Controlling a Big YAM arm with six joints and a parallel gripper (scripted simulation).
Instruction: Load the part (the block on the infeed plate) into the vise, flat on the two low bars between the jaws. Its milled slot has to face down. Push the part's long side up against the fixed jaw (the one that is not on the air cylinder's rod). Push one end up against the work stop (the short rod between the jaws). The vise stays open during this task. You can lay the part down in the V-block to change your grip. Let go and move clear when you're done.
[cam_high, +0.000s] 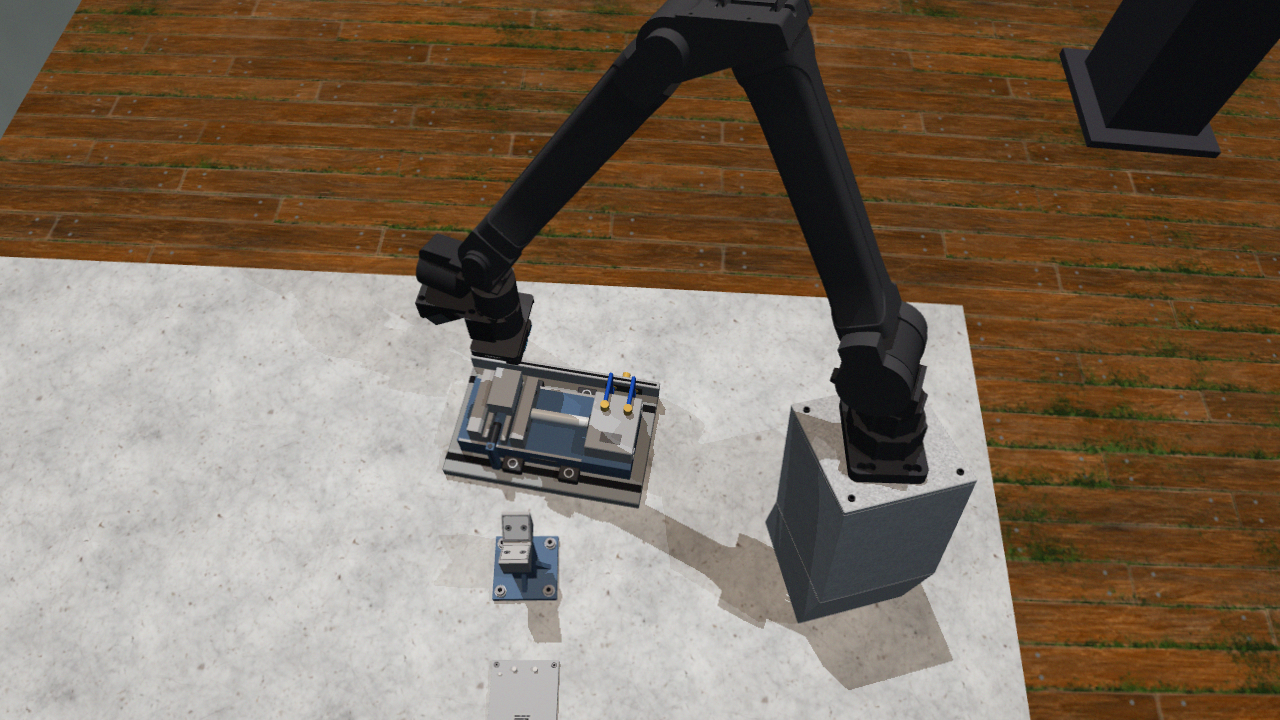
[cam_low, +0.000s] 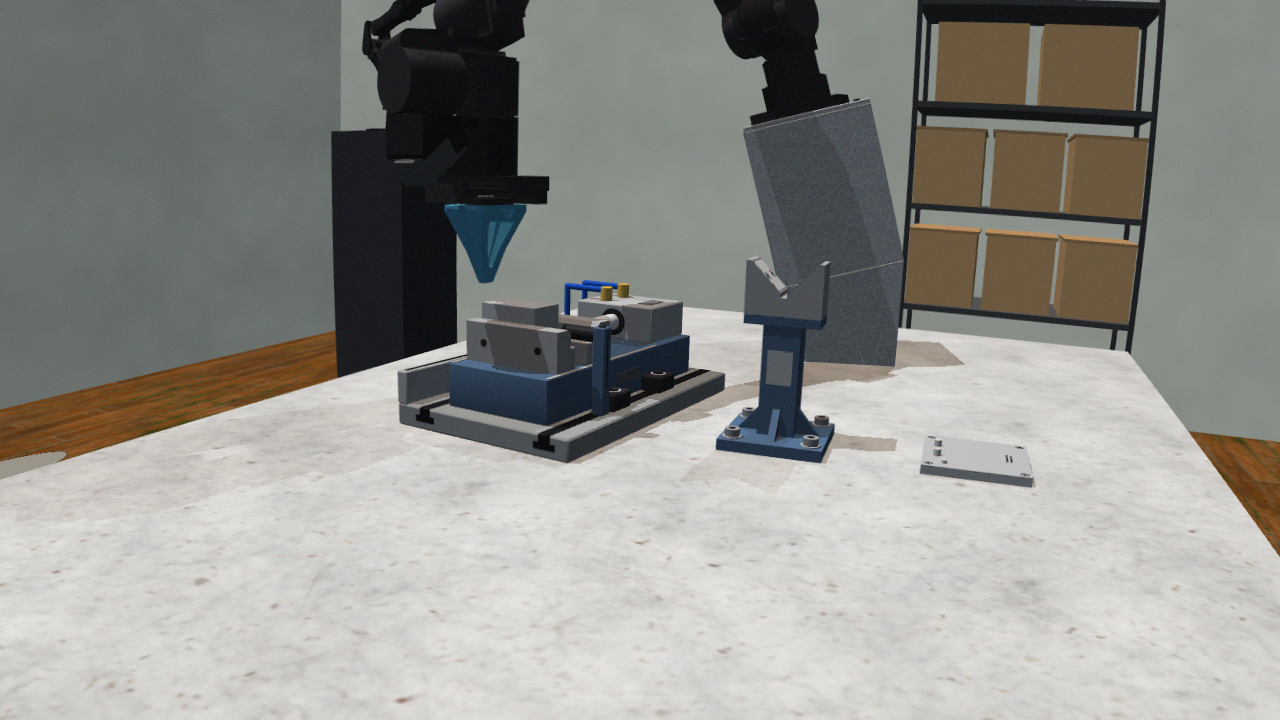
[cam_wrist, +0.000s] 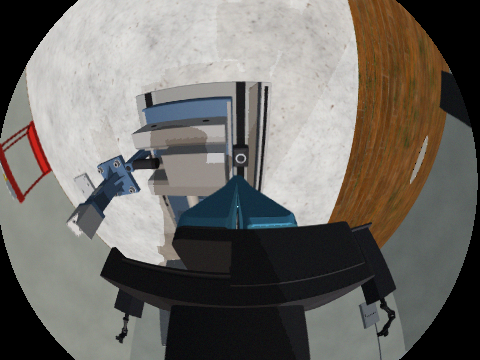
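Note:
My gripper (cam_low: 487, 273) is shut with nothing between its blue fingers. It hangs point down a little above the far left end of the vise (cam_low: 561, 377), and in the wrist view (cam_wrist: 236, 190) the fingertips meet over the vise's edge. In the overhead view the wrist (cam_high: 499, 344) hides the fingers. A light grey block (cam_high: 503, 392), which looks like the part, lies in the vise at the end away from the air cylinder (cam_high: 617, 429). I cannot tell which way its slot faces. The infeed plate (cam_low: 977, 461) is bare.
The V-block (cam_low: 785, 295) on its blue post stands empty between the vise and the infeed plate. The arm's grey pedestal (cam_high: 863, 514) stands at the right of the table. A shelf rack with cardboard boxes (cam_low: 1029, 170) is behind the table.

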